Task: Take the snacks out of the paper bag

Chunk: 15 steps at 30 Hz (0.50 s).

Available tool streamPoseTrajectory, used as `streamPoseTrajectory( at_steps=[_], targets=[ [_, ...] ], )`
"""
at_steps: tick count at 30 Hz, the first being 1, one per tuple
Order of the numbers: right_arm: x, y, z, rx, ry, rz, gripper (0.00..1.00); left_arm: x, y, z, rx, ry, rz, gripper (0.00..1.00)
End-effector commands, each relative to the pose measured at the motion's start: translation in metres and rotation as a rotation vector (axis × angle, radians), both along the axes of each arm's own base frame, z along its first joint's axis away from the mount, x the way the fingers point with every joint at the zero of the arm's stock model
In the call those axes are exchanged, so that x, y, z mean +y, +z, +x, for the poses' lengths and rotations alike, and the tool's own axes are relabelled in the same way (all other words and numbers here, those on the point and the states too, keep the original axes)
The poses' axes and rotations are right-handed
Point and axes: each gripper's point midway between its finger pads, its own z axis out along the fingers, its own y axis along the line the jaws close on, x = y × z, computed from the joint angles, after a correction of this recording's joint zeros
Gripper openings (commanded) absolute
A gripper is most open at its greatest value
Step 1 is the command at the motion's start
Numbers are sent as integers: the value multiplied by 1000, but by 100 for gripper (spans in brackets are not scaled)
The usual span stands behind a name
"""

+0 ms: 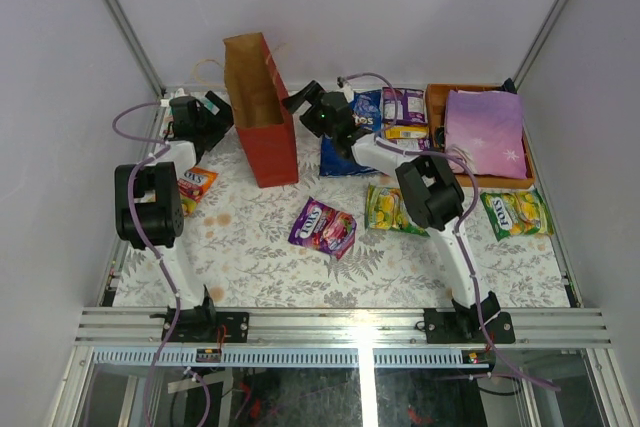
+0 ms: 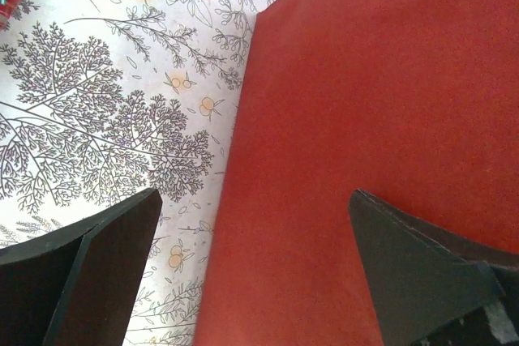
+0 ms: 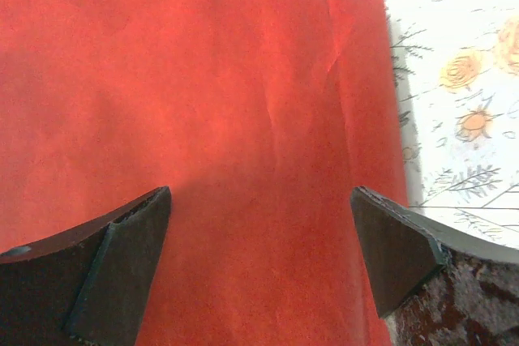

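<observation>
Under paper bag (image 1: 268, 137), floral-print tablecloth (image 1: 262, 269)

Robotics lab cell: white panels (image 1: 330, 7) behind and beside the two arms (image 1: 150, 207); aluminium rail (image 1: 340, 325) under their bases; floral-print tabletop (image 1: 260, 257) beneath.

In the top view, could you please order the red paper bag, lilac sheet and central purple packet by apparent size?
1. Tall red paper bag, though standing nearer the camera.
2. Flat lilac printed sheet.
3. Glossy purple candy packet.
</observation>
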Motion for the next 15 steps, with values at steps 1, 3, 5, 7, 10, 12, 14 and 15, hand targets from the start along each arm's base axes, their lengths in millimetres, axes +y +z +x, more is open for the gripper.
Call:
streamPoseTrajectory(
  at_steps=[1, 3, 5, 7, 10, 12, 14, 15],
  targets=[
    [-23, 25, 11, -55, -48, 12, 100, 8, 18, 4, -17, 13, 53, 99],
    [-33, 30, 14, -63, -63, 14, 99, 10, 28, 5, -29, 16, 65, 99],
    [-42, 38, 17, -78, -76, 12, 100, 15, 38, 6, -36, 27, 87, 99],
    [-52, 43, 19, -90, -85, -2, 100, 22, 48, 5, -39, 39, 111, 99],
    [-75, 55, 22, -114, -109, -27, 100, 37, 63, -5, -42, 81, 135, 100],
    [-94, 71, 19, -148, -126, -32, 99, 47, 71, -19, -53, 114, 152, 100],
    [-114, 84, 14, -182, -134, -38, 99, 56, 80, -34, -67, 147, 169, 100],
    [-125, 93, 10, -204, -141, -42, 99, 59, 83, -42, -74, 159, 176, 100]
  ],
)
